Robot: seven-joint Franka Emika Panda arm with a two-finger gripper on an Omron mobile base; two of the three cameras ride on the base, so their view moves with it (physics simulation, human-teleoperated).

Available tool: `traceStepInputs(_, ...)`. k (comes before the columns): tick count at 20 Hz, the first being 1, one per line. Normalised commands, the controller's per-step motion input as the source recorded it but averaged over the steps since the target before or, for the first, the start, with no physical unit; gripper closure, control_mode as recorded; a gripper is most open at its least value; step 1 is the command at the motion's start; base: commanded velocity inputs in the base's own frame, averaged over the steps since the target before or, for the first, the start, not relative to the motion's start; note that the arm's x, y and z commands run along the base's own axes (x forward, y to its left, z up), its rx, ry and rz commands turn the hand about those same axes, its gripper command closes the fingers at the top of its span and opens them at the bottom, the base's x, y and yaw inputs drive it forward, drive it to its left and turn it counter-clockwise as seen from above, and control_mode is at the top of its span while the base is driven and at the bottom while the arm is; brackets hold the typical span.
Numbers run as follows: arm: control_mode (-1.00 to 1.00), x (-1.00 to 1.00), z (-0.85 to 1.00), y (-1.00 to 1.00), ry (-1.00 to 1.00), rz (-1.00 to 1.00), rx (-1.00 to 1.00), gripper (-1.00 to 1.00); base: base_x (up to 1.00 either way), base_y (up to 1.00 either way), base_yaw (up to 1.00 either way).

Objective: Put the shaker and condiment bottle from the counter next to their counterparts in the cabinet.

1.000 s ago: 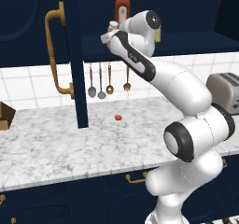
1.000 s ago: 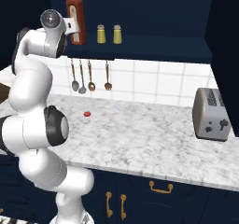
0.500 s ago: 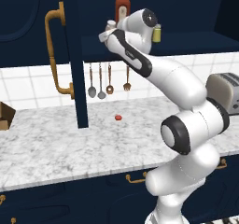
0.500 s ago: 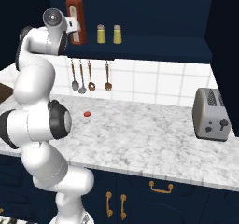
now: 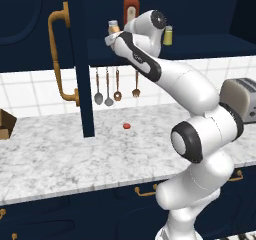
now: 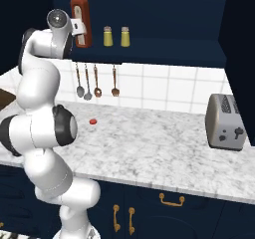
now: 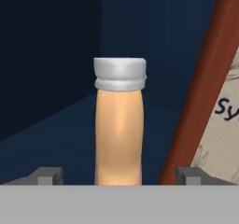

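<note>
Condiment bottle on the cabinet shelf, between the open jaws.

The gripper is wide open and grips nothing. The condiment bottle stands upright midway between the fingertips, touching neither, on the shelf of the cabinet, just beside the red bottle.

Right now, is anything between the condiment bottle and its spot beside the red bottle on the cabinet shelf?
Nothing visible. The condiment bottle stands upright between the gripper fingertips, already in the cabinet, with the red bottle right beside it and only bare shelf around it.
</note>
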Motion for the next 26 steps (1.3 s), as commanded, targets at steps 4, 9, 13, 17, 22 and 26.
traceStepInputs(4, -1.0, -0.39, 0.0, 0.0, 0.0, 0.0, 0.02, -1.0, 0.0, 0.0, 0.0)
traceStepInputs(9, -1.0, -0.57, 0.0, -0.06, 0.0, -0.01, 0.06, -1.0, 0.0, 0.0, 0.0)
traceStepInputs(13, -1.0, -0.69, 0.0, -0.43, -0.04, -0.07, 0.07, -1.0, 0.0, 0.0, 0.0)
traceStepInputs(17, -1.0, -0.76, 0.0, -0.47, -0.1, -0.05, 0.07, -1.0, 0.0, 0.0, 0.0)
traceStepInputs(22, -1.0, -0.9, 0.0, -0.39, -0.09, 0.0, 0.14, -1.0, 0.0, 0.0, 0.0)
traceStepInputs(26, -1.0, -0.98, 0.0, -0.45, -0.03, 0.0, 0.22, -1.0, 0.0, 0.0, 0.0)
